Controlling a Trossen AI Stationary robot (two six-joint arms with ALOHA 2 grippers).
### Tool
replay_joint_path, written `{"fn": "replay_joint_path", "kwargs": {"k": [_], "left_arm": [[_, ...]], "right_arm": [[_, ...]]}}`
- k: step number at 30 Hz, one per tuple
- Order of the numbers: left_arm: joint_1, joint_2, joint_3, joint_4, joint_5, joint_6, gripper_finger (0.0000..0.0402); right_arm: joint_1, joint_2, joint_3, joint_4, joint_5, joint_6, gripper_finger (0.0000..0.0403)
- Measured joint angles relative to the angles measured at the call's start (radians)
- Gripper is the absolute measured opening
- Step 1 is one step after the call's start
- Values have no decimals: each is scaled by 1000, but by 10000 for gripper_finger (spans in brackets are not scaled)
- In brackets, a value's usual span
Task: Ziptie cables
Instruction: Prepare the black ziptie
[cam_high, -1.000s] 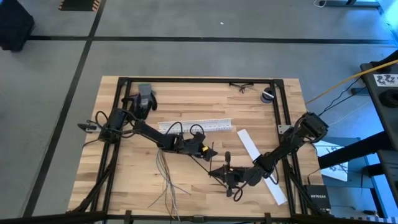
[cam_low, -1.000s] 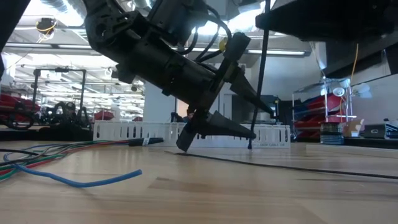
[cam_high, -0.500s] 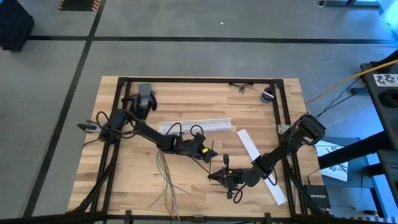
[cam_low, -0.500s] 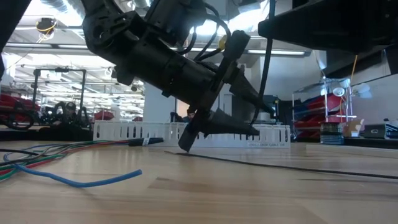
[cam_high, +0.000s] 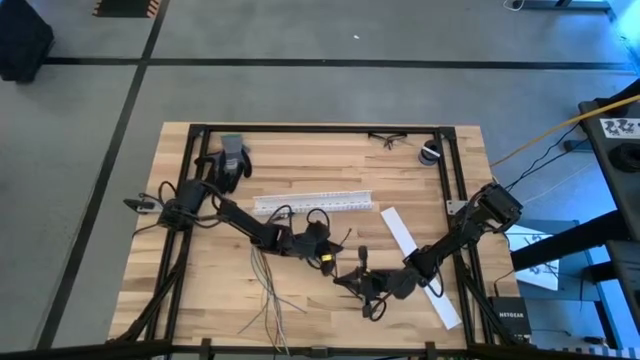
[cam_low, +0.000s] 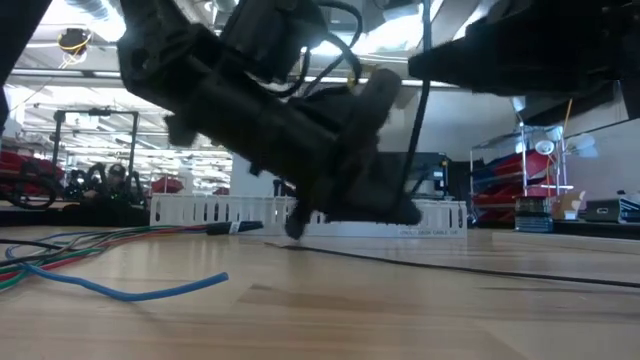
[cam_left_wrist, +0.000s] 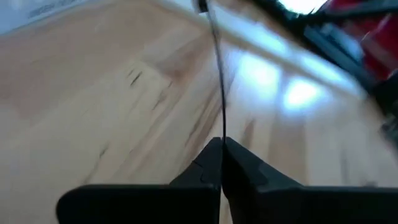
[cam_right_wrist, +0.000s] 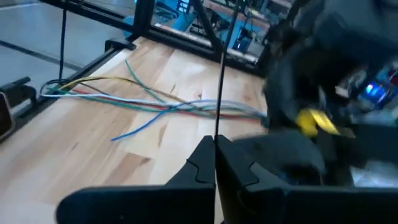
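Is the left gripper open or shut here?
Shut: the left gripper has its fingers pressed together on a thin stiff black plastic ziptie.

We are looking at a worktop (cam_high: 200, 290) of pale planked wood with a smooth, faintly shining finish. The left tool (cam_left_wrist: 222, 147) and right tool (cam_right_wrist: 215, 144) are showing matt black plastic fingers. Each is pinching a thin, smooth black ziptie (cam_left_wrist: 219, 74). The cables (cam_right_wrist: 155, 102) are wearing glossy coloured plastic sheathing. The slotted channel (cam_high: 312, 202) is looking like white plastic.
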Motion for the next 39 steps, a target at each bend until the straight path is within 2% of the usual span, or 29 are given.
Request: {"fn": "replay_joint_path", "kwargs": {"k": [5,13,19,25,29,39], "left_arm": [[-8,-128,5,-120,-147,232,1],[-45,-246,4,-160,-273,665,0],[-104,-273,4,-181,-371,957,0],[-139,-274,5,-181,-424,1095,0],[-151,-275,6,-175,-443,1183,0],[-190,-326,6,-183,-468,1302,0]], "right_arm": [[7,-3,0,12,31,120,0],[-1,-4,-15,9,26,460,0],[-5,-4,-83,172,-4,591,0],[-57,-4,-139,365,-171,691,0],[-92,-4,-142,403,-291,749,0],[-112,-4,-142,416,-397,782,0]]}}
